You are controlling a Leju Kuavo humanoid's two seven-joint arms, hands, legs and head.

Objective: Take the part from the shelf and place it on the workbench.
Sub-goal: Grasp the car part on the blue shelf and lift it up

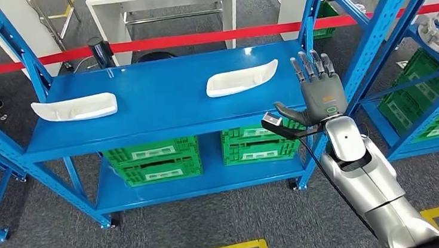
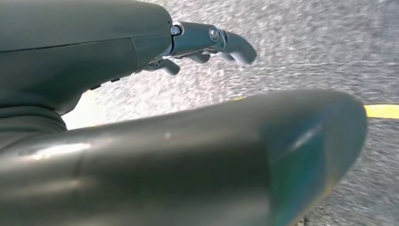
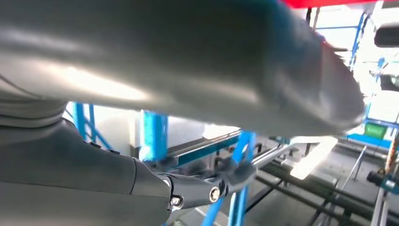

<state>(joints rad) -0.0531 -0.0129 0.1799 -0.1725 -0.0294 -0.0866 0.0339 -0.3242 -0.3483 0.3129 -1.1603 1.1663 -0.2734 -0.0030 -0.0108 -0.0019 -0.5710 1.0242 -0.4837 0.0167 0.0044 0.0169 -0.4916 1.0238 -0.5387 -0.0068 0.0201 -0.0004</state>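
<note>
The right robot hand (image 1: pixel 321 94) is seen raised at the front right corner of the blue shelf (image 1: pixel 145 127), at about four o'clock from the shelf's middle, held wide with fingers straight and thumb out to the side, nothing in it; the left robot hand (image 2: pixel 207 44) is seen in its wrist view over grey floor beside a yellow line (image 2: pixel 382 111), its fingers loosely extended and nothing held, though the blur leaves the exact spread uncertain. The nearer white part (image 1: pixel 241 78) lies on the top deck, at about ten o'clock from the right robot hand and near it; a second white part (image 1: pixel 75 107) lies well apart towards nine o'clock. Several risks are judged from here: the right upright post (image 1: pixel 315 7) stands just beside the fingers, so a sideways reach could be blocked or knocked by it; the part is long, shallow and curved, so a grasp taken at one end could let it tip or slide across the smooth deck; the shelf stands on castors, so a hard push might shift it. Below the deck, green crates (image 1: pixel 154 159) carry white labels, too small to be read; an orange mark on the back of the right robot hand cannot be read either; farther off, a red barrier tape (image 1: pixel 197 39) is stretched across, with no writing made out.
</note>
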